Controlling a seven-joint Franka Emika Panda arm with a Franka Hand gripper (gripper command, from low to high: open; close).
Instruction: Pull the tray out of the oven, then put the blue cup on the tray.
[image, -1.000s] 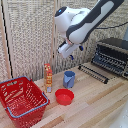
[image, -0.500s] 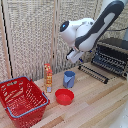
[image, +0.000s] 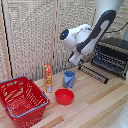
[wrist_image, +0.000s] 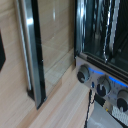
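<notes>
The black-and-silver oven (image: 114, 52) stands at the exterior view's right with its glass door (image: 94, 73) dropped down onto the table. The tray (image: 108, 62) shows as thin wire bars in the oven's mouth. The wrist view looks closely at the door glass (wrist_image: 55, 45), its handle (wrist_image: 31, 55), the tray's wires (wrist_image: 105, 25) inside and the knobs (wrist_image: 84, 75). The blue cup (image: 69, 79) stands upright on the table, left of the door. My gripper (image: 75, 59) hangs above the cup, near the door's outer edge; its fingers are too blurred to read.
A red bowl (image: 64, 96) lies just in front of the cup. An orange-yellow box (image: 48, 77) stands to the cup's left. A red mesh basket (image: 22, 100) fills the exterior view's lower left. A slatted wall runs behind the table.
The arm has come down, bringing the gripper lower and slightly toward the oven door. The cup, bowl, box and basket have not moved.
</notes>
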